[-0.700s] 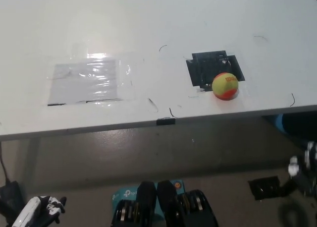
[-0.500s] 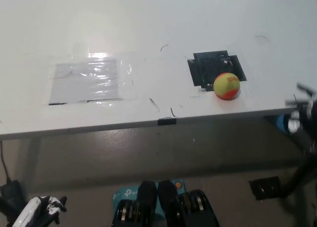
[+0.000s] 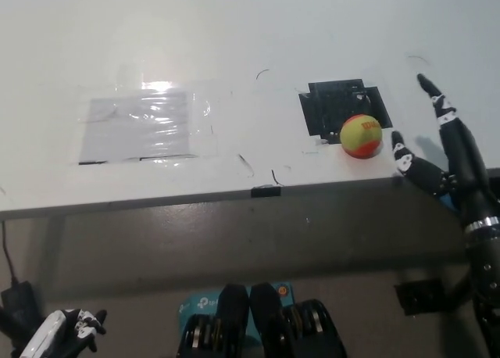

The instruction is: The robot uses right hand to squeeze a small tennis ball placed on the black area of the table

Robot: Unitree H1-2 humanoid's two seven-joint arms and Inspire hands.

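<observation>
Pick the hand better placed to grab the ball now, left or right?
Right. The right hand is up at the table edge, open, just beside the ball. The left hand hangs low, below the table, far across from it.

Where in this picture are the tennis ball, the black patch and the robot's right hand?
tennis ball [image 3: 361, 136], head view, middle of the ball.
black patch [image 3: 332, 104], head view, its bare centre.
right hand [image 3: 445, 159], head view, middle of the open hand.

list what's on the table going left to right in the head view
clear plastic sheet → black patch → ball → right hand, open beside the ball. The left hand rests below the table.
</observation>
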